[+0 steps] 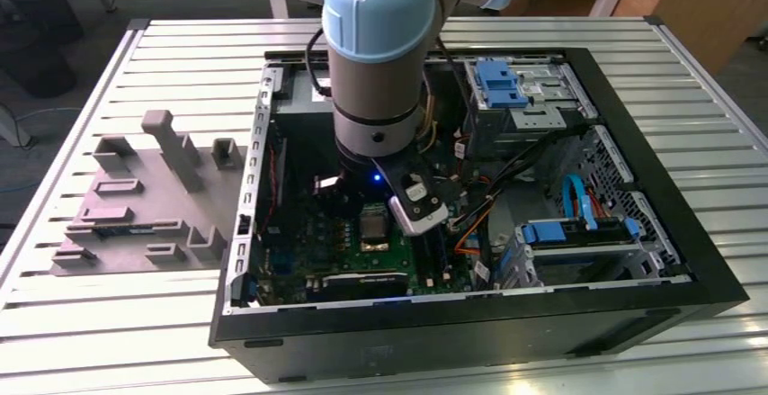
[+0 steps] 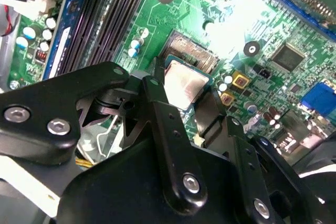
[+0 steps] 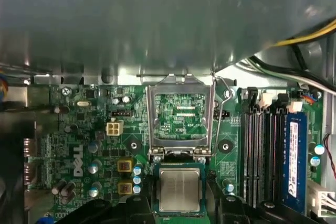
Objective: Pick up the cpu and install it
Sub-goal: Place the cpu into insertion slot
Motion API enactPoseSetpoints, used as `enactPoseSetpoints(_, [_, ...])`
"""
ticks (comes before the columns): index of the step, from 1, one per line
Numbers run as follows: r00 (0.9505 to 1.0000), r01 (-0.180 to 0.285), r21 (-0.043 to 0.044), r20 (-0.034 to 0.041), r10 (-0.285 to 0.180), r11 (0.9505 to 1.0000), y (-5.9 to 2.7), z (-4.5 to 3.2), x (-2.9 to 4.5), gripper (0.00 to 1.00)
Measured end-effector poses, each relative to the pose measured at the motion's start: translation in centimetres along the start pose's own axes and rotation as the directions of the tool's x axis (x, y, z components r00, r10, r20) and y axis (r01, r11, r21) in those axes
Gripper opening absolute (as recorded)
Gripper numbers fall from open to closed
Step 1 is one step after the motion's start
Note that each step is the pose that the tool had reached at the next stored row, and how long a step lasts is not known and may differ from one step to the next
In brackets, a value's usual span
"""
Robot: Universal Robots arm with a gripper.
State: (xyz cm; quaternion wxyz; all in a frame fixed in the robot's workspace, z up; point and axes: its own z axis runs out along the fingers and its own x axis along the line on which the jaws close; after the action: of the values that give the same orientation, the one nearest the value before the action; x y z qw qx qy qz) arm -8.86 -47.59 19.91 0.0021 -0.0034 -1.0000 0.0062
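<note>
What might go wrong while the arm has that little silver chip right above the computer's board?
1. The cpu sits between the gripper fingers just above the socket; if it comes down tilted or off-square, it may not seat properly.
2. The open socket frame stands upright close by, so the fingers might knock it.
3. Loose cables hang near the arm and might snag.

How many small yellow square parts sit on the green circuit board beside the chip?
2. Both lie on the circuit board in the first wrist view, beside the chip: one yellow part nearer the open socket frame, the other next to it. More may be hidden.
</note>
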Motion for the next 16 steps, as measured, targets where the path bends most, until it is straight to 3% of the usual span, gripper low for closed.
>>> enactPoseSetpoints(6, [1.0000,0.000,-0.0001,0.0000,0.000,1.0000,-0.51,0.27,-0.03,0.47])
enactPoseSetpoints(16, [1.0000,-0.001,0.0000,0.0000,0.001,1.0000,-0.61,0.73,-0.06,0.47])
